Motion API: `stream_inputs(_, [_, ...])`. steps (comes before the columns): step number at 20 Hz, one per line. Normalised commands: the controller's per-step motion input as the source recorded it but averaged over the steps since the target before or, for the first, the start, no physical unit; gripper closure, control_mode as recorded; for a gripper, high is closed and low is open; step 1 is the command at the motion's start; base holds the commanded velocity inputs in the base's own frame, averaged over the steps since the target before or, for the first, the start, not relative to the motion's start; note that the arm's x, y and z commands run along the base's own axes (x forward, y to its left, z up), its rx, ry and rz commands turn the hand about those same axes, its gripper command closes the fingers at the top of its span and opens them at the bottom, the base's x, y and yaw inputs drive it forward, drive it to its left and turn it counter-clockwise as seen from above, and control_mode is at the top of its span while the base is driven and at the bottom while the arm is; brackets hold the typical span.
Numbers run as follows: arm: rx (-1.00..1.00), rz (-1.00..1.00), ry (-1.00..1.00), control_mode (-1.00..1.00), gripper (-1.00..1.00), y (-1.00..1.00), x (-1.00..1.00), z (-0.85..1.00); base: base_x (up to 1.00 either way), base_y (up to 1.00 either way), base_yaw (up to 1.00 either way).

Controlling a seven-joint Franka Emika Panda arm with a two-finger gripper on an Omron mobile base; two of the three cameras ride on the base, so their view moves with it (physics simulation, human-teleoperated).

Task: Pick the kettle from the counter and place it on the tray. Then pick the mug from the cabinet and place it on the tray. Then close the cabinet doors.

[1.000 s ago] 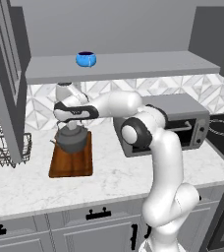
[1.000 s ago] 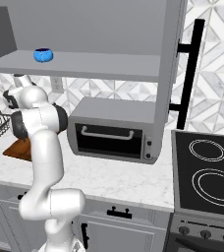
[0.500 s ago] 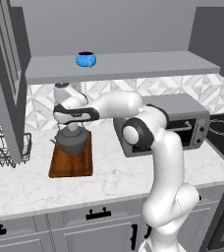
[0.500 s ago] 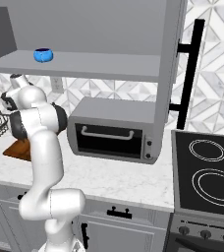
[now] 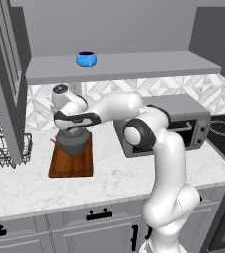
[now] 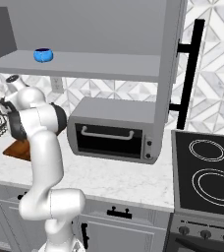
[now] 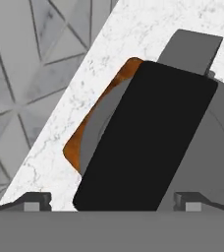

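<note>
**Count of things in the kitchen**

There was one kettle [image 5: 73, 142], seen left of centre in the left base view, and one tray [image 5: 71, 160] under it. One mug [image 5: 86, 59] sat at upper left. One toaster oven [image 6: 115, 129] stood mid-frame in the right base view, and one wire rack [image 5: 6, 148] at the left edge. Two stove burners [image 6: 209, 150] showed at the right.

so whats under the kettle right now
The kettle sits on the tray, toward its far end, which lies on the counter. The board under the kettle's base is covered. The gripper hangs right over the kettle; its fingers show on either side of the handle in the hand view.
</note>
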Motion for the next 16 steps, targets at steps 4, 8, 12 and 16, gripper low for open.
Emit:
stream_inputs(4, [-0.03, 0.17, -0.18, -1.0, -1.0, 0.04, -0.1, 0.0, 0.0, 0.0, 0.0])
stream_inputs(8, [-0.05, 0.16, -0.17, -1.0, -1.0, 0.06, -0.21, 0.07, 0.0, 0.0, 0.0])
stream_inputs(12, [-0.08, 0.16, -0.09, -1.0, -1.0, 0.04, -0.3, 0.15, 0.0, 0.0, 0.0])
stream_inputs(16, [-0.07, 0.16, -0.02, -1.0, -1.0, 0.01, -0.32, 0.16, 0.0, 0.0, 0.0])
